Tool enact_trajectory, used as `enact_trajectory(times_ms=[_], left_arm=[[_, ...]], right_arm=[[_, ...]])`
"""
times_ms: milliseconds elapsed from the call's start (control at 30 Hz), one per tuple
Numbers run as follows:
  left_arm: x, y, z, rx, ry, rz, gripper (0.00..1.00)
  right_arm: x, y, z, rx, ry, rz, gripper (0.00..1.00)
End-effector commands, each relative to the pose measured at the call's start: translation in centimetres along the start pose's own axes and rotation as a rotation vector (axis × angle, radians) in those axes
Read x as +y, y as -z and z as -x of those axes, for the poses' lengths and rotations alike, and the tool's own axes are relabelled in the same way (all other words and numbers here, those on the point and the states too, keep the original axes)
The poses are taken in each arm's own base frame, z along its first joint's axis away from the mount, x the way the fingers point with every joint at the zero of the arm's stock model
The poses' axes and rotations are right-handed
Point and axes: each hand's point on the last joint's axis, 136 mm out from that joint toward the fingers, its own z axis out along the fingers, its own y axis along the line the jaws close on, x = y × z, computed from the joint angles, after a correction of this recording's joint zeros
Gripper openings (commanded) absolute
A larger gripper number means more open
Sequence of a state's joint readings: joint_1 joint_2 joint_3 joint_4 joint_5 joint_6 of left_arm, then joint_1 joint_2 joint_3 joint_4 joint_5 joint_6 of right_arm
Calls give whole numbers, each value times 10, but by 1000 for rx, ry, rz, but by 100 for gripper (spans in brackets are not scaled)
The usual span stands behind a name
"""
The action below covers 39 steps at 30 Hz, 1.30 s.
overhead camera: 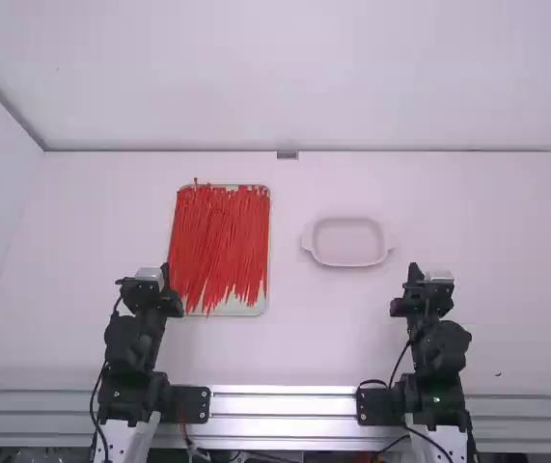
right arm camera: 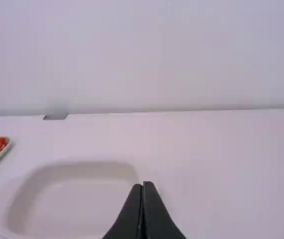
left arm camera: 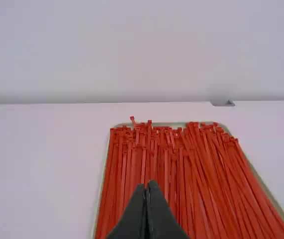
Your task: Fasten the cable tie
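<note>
White desk, no step begun yet: red cable ties heaped on a tray left of centre. Left end effector and right end effector sit clenched, empty, near the front edge. Next, probably: left opens and singles out one tie.

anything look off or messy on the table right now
Nearly nothing. The red cable ties lie neatly side by side in their tray. Only one tie at the pile's far end sticks out past the rest with a bent tip. The white dish sits flat beside the tray.
</note>
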State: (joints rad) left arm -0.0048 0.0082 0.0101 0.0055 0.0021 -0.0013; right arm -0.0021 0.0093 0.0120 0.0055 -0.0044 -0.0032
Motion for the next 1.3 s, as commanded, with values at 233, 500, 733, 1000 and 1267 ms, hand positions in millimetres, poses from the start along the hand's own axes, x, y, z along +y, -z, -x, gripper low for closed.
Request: enact_trajectory(times_ms=[233,500,733,1000,1267], left_arm=[[-1,1,6,1,-5,-3,3],[-6,0,20,45,-6,-33,10],[-12,-4,32,125,2,-69,20],[-20,-14,51,213,29,-111,33],[-31,-36,74,333,95,-162,51]], right_arm=[[1,0,7,-2,-10,5,3],[8,0,19,56,-17,40,11],[17,-4,29,150,-27,78,20],[37,-12,41,278,-34,156,34],[70,-27,50,463,-55,264,52]])
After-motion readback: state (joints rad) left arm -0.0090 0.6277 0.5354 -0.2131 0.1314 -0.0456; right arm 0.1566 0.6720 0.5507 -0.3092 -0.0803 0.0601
